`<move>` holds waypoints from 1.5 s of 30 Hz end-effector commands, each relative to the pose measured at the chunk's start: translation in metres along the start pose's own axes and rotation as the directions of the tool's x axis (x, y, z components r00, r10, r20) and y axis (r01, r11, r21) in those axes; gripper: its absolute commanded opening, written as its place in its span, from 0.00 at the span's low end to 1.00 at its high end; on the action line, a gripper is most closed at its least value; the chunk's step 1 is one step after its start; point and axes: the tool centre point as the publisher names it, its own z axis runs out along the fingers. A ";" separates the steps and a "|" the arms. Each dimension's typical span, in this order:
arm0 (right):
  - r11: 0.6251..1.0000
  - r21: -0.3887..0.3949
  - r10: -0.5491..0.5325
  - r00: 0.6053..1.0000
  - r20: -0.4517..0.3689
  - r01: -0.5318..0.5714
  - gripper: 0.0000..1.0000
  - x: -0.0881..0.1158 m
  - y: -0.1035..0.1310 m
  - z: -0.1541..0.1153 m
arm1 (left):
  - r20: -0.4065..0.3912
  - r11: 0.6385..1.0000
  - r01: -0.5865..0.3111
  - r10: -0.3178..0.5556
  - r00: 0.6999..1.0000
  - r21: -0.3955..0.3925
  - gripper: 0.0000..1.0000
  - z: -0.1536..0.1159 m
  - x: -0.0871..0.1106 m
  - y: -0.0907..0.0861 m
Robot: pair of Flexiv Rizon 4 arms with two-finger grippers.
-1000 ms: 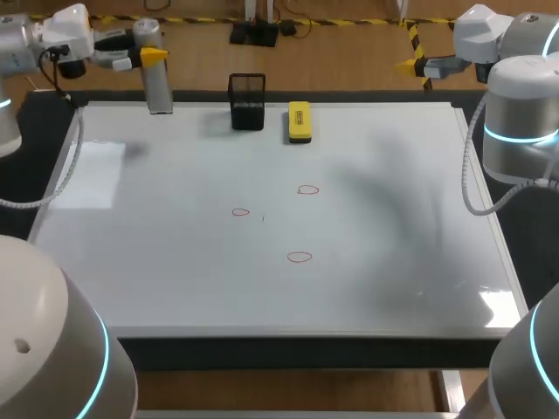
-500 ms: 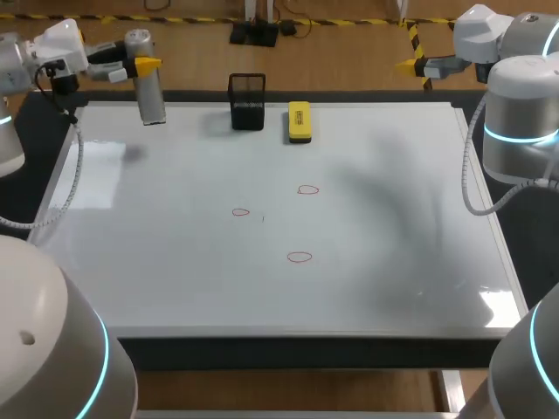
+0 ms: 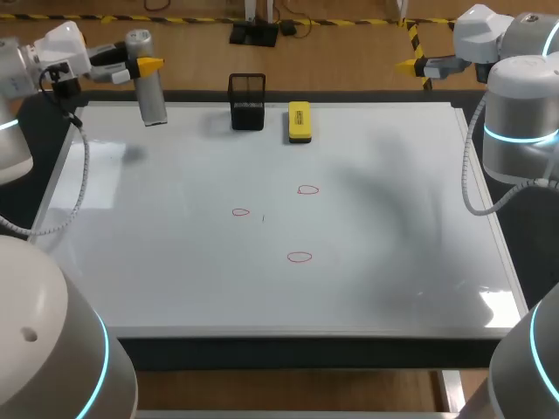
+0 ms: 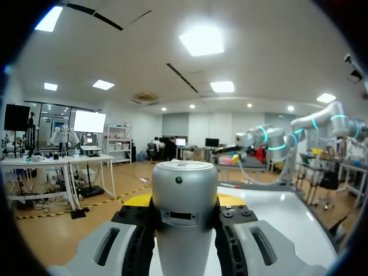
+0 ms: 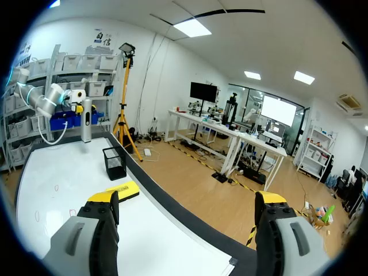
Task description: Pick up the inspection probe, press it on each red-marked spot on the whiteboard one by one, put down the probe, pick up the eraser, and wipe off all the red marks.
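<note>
Head view shows one whiteboard (image 3: 393,288) that fills most of the frame. On it are three red marks (image 3: 300,257), small rings near the middle. Two sit side by side a bit above the middle and one is lower down. There is one yellow eraser (image 3: 299,121) lying flat at the top middle of the board. One black mesh cup (image 3: 247,102) stands just beside it, on the left. There is one probe (image 3: 150,87), a silver tube, in the upper left of the frame. The left gripper (image 3: 141,65) is clamped around it near its top end, one finger on each side. The probe hangs down from the fingers, almost straight up and down, with its low end over the top left edge of the board. It is well apart from the red marks. In the left wrist view the silver tube fills the gap between the two fingers. The right gripper (image 3: 410,64) is in the upper right of the frame, past the top edge of the board. In the right wrist view its two fingers (image 5: 103,213) are spread wide and hold nothing.
</note>
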 end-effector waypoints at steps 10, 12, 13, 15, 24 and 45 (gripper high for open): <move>0.904 0.149 -0.290 0.831 -0.475 0.400 1.00 0.049 0.001 0.047 | 0.013 1.000 -0.002 0.002 1.000 -0.001 0.00 0.000 0.003 -0.002; 0.871 0.160 -0.314 0.777 -0.545 0.464 1.00 0.058 -0.004 0.053 | 0.013 1.000 -0.002 0.002 1.000 -0.001 0.00 0.000 0.003 -0.002; 0.834 0.171 -0.346 0.740 -0.577 0.524 1.00 0.062 -0.006 0.056 | 0.013 1.000 -0.002 0.002 1.000 -0.001 0.00 0.000 0.003 -0.002; 0.739 0.184 -0.409 0.649 -0.642 0.648 1.00 0.070 -0.013 0.061 | 0.013 1.000 -0.002 0.002 1.000 -0.001 0.00 0.000 0.003 -0.002; 0.454 0.057 -0.514 0.314 -0.799 0.889 1.00 0.098 -0.020 0.081 | 0.013 1.000 -0.002 0.002 1.000 -0.001 0.00 0.000 0.003 -0.002; 0.019 -0.273 -0.465 -0.233 -0.854 0.962 1.00 0.144 -0.029 0.088 | 0.013 1.000 -0.002 0.002 1.000 -0.001 0.00 0.000 0.003 -0.002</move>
